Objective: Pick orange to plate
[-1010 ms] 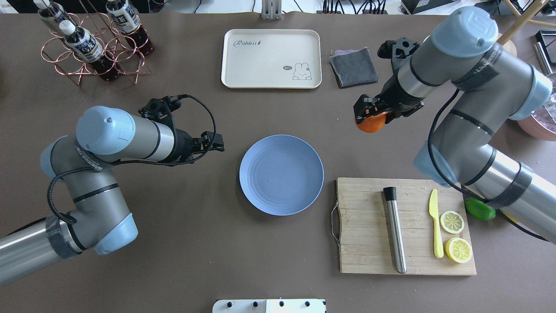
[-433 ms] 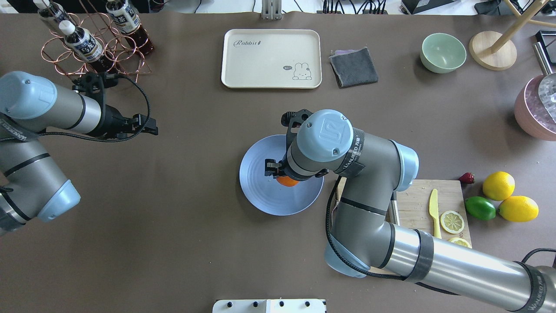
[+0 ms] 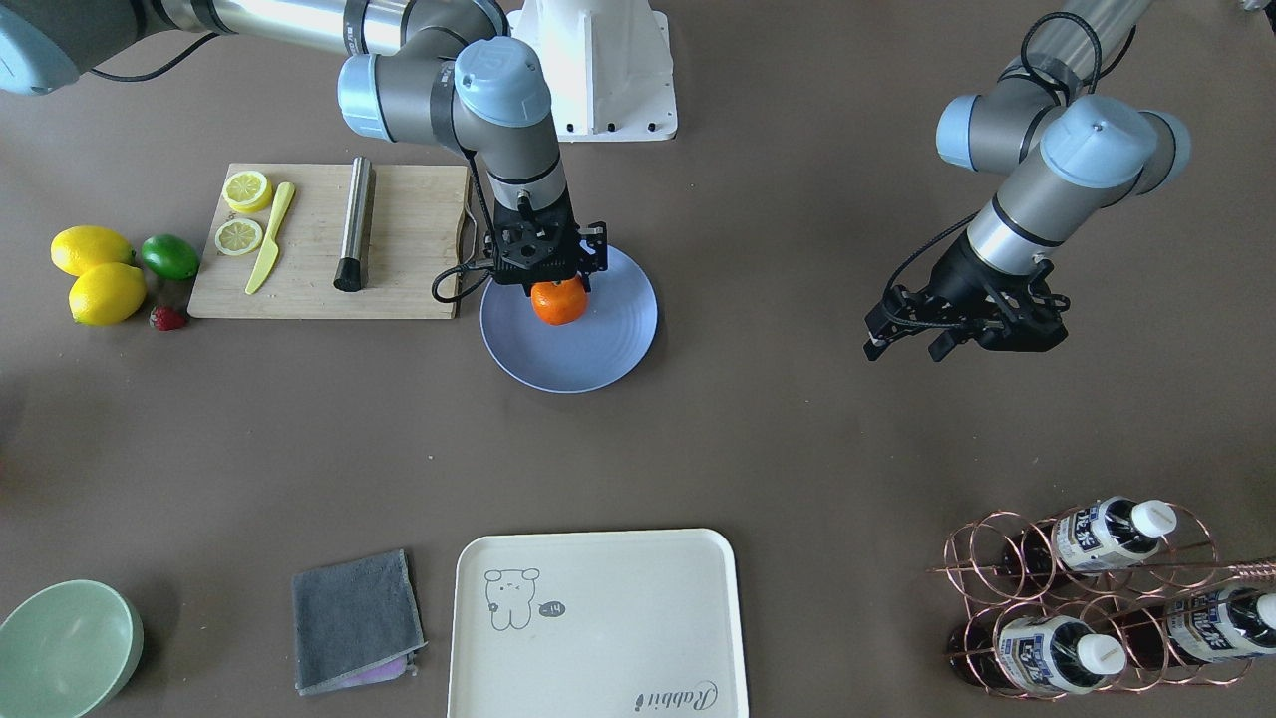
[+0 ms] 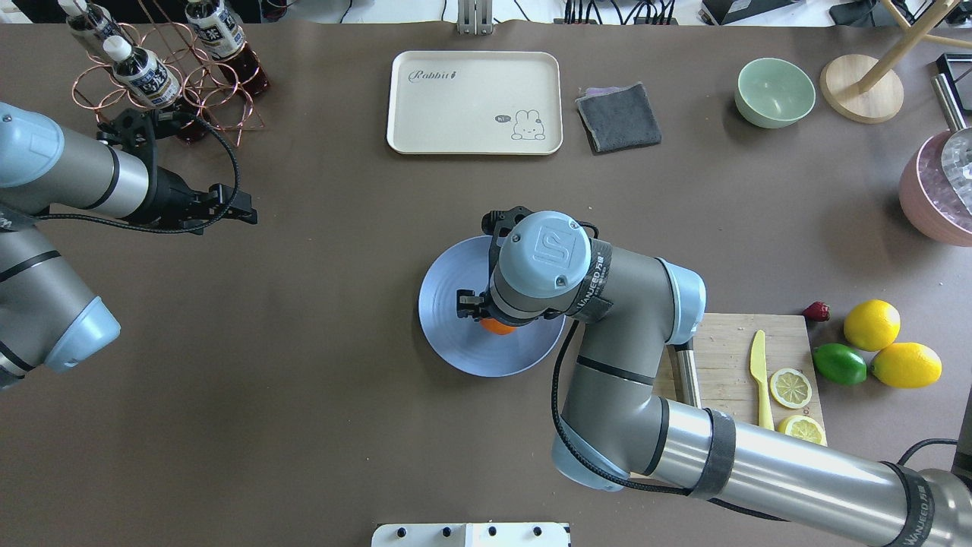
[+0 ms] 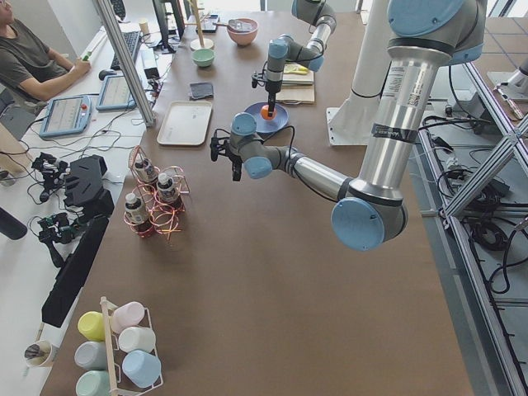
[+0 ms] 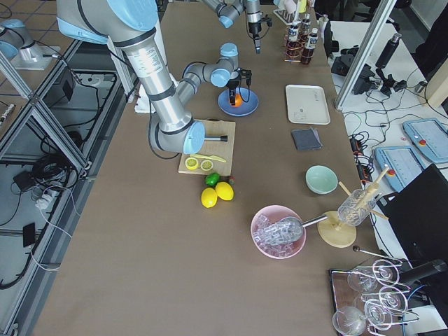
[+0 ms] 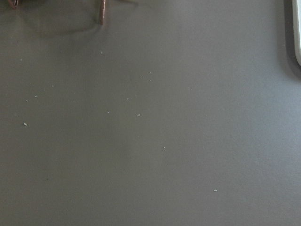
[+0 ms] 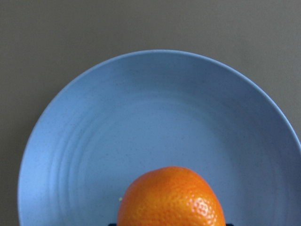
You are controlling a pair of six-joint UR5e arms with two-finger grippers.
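Observation:
The orange (image 3: 558, 302) sits low over the middle of the periwinkle-blue plate (image 3: 608, 344), and I cannot tell whether it touches. My right gripper (image 3: 556, 287) points straight down, shut on the orange from above. From overhead only a sliver of the orange (image 4: 497, 327) shows under the right wrist, with the plate (image 4: 448, 334) around it. The right wrist view has the orange (image 8: 170, 197) at the bottom edge over the plate (image 8: 141, 122). My left gripper (image 3: 942, 339) hangs open and empty, far to the side near the bottle rack.
A wooden cutting board (image 4: 721, 334) with a knife, lemon slices and a steel cylinder lies beside the plate. Two lemons (image 4: 872, 324) and a lime (image 4: 838, 364) are past it. The cream tray (image 4: 474, 102), grey cloth (image 4: 618, 118), green bowl (image 4: 774, 93) and copper bottle rack (image 4: 163, 76) line the far side.
My right arm swung in from the far right with the orange and brought it down over the plate. My left arm drew back to the left, toward the bottle rack.

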